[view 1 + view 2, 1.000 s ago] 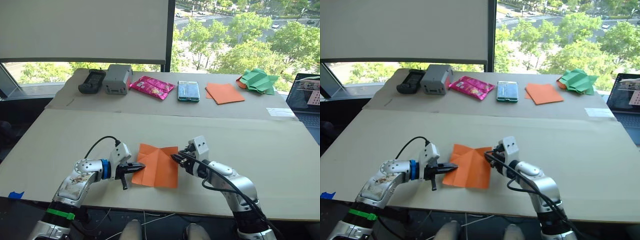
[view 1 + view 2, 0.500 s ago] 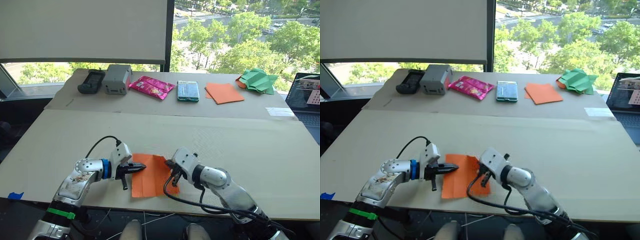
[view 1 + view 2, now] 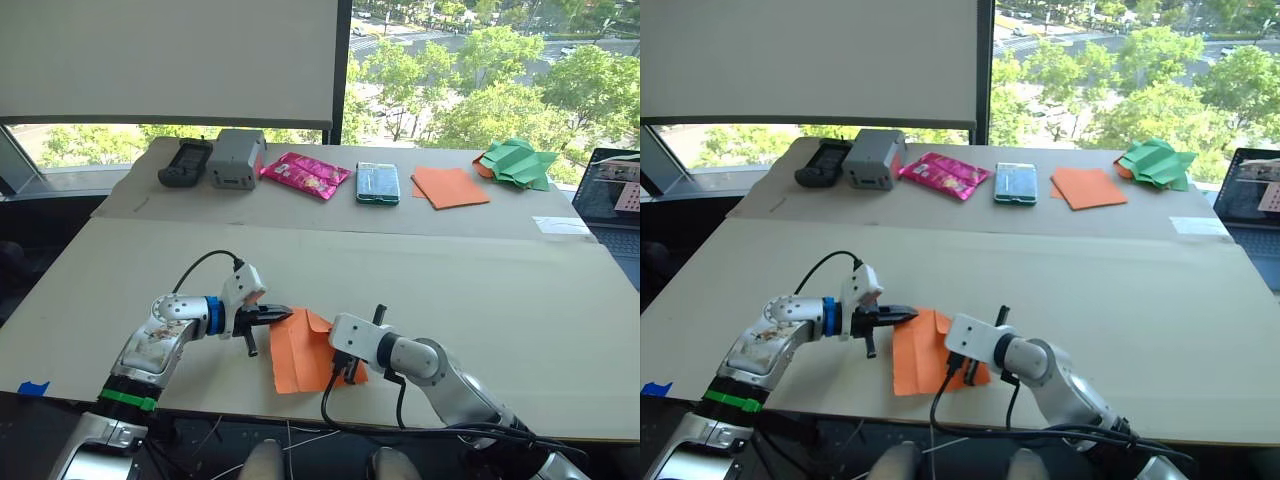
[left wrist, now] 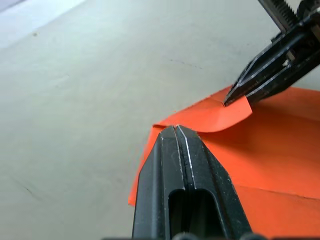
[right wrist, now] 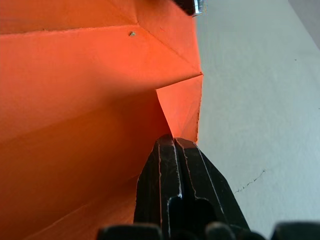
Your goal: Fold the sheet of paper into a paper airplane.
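Observation:
The orange sheet of paper [image 3: 300, 352] lies near the table's front edge, folded over on itself, with one edge raised as a curled flap [image 4: 220, 114]. My left gripper [image 3: 280, 316] is shut, and its tip is at the sheet's far left corner. My right gripper [image 5: 172, 141] comes in from the right and is shut on the raised flap; its fingers [image 4: 265, 75] also appear in the left wrist view, pinching the flap's corner. Creases cross the paper [image 5: 90, 75]. The two gripper tips are close together over the sheet.
Along the far side of the table lie a black device [image 3: 184, 162], a grey box [image 3: 236, 158], a pink packet [image 3: 305, 173], a teal case [image 3: 377, 182], a stack of orange sheets [image 3: 449, 186] and crumpled green paper [image 3: 516, 162]. A laptop [image 3: 612, 188] stands at the right edge.
My right gripper has moved a short way over the sheet and closed on the raised flap. The left gripper has lifted a little and moved back to the sheet's far left corner.

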You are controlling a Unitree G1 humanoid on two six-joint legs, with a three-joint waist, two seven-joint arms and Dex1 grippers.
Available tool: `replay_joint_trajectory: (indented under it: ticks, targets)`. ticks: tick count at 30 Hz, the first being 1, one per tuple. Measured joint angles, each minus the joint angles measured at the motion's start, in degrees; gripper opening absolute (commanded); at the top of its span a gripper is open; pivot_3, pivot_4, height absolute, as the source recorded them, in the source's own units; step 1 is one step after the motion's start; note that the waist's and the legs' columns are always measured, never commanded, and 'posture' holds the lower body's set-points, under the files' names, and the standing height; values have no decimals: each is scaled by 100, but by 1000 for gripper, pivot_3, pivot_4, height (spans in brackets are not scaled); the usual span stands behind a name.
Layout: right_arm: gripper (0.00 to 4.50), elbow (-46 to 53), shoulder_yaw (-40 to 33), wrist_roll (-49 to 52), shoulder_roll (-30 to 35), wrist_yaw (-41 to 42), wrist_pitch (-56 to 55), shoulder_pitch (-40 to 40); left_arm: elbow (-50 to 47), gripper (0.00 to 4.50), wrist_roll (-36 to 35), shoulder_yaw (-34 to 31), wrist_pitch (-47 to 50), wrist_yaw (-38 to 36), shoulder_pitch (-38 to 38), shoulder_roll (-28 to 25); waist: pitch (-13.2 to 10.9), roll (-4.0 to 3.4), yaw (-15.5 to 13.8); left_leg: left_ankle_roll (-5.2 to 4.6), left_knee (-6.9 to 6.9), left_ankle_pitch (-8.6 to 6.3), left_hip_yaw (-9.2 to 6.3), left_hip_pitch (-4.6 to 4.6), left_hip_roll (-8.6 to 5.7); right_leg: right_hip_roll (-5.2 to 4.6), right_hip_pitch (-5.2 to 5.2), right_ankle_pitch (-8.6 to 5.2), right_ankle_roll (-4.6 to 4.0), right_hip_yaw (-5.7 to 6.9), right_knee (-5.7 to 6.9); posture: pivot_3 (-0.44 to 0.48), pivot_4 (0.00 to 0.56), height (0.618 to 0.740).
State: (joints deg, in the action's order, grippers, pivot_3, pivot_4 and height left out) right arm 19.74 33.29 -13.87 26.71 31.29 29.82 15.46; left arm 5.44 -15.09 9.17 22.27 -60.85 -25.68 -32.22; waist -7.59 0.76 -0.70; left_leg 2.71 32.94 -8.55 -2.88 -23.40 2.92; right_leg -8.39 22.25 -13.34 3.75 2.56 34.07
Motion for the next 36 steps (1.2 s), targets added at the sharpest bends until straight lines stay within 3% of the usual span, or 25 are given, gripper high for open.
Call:
replay_joint_trajectory:
  ticks: [16, 29, 36]
  targets:
    - [34, 544, 218, -1310, -698, -823, 1713, -238, 1658, 0, 717, 563, -953, -364, -1281, 654, 2, 2, -65, -9, 7, 6, 0, -10, -3, 2, -1, 1, 1, -1, 6, 0, 150, 702]
    - [34, 617, 310, -1697, -764, -733, 1975, -255, 2932, 0, 1263, 839, -1638, -298, -1663, 1361, 3, 4, -71, -43, 10, 27, -2, -10, -5, 2, -6, 2, 4, 0, 7, 0, 150, 702]
    - [34, 652, 315, -1825, -759, -621, 2066, -248, 3431, 0, 1636, 937, -2004, -141, -1856, 1439, 4, 5, -91, -39, 10, 25, -2, -11, -5, 2, -9, 2, 4, 0, 6, 0, 150, 702]
